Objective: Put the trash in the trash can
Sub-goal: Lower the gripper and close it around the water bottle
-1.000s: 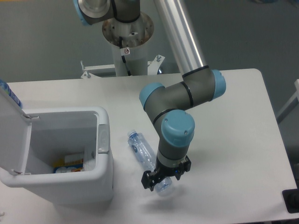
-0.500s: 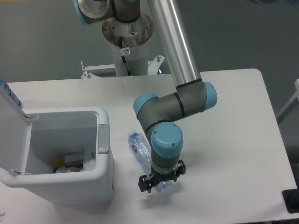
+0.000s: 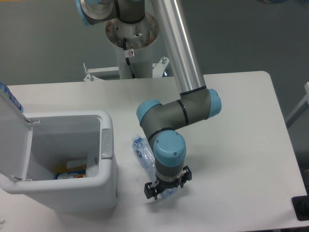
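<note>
The clear blue-tinted plastic bottle [image 3: 143,152] lies on the white table just right of the trash can, its cap end toward the upper left. My gripper [image 3: 164,189] is directly over the bottle's lower end, pointing down; its fingers straddle the bottle, and the wrist hides whether they press on it. The white trash can [image 3: 107,145] stands at the left with its lid flipped open. Colourful packaging and something white lie at its bottom. The crumpled tissue cannot be made out as a separate item.
The arm's base column [image 3: 131,43] stands at the back middle of the table [image 3: 241,125]. The open lid [image 3: 12,125] of the can leans out to the left. A dark object [image 3: 301,208] sits at the right front corner.
My arm has moved down, keeping the gripper over the bottle's lower end. The bottle has stayed in place.
</note>
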Available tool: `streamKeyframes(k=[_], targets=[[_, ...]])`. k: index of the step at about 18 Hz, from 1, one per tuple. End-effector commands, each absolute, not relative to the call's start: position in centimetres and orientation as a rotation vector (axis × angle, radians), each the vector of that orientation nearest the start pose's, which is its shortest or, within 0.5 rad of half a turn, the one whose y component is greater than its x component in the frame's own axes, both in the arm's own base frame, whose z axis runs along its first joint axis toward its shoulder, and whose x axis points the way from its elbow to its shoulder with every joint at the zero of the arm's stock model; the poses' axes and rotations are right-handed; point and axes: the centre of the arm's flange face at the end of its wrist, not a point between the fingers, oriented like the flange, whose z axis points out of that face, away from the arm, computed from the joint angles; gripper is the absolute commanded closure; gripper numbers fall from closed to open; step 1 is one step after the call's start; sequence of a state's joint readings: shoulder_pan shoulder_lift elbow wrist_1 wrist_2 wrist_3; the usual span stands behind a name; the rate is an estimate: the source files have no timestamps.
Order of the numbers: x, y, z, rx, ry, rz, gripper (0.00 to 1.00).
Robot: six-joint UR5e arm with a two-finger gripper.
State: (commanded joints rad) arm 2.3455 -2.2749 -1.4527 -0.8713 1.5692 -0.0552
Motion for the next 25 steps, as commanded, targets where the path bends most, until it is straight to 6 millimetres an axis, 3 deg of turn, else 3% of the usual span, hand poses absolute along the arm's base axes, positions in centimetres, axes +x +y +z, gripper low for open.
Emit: streamKeyframes(k=[6,12,18,25], targets=[[-40.0,60.3,17.8,-2.793,-1.225,0.099,0.23],[-40.0,60.3,18.2,-2.791,-1.219,0.098,0.33],[-40.0,60.2,18.5,-2.794,-1.216,0.101,0.41],[-39.8,60.1,18.8,-2.797,-1.209,0.101,0.42]])
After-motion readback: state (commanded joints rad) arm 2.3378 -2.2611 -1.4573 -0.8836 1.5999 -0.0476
